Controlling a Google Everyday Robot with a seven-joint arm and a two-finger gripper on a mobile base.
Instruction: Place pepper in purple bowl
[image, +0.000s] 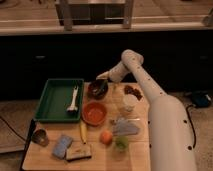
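One gripper (103, 77) over the one purple bowl (96, 91) by the far edge, no way to see if it is squeezing, one orange bowl (94, 113) mid-table, one green tray (55, 100) by the left edge

We see a smooth, off-white arm (152, 100) of rounded tubular shells, thick and bulbous at the near right, slimming past a domed elbow (131, 58) with faint darker seams at its joints, and ending in a small pale gripper (103, 76) at its left tip, far-middle of the scene.
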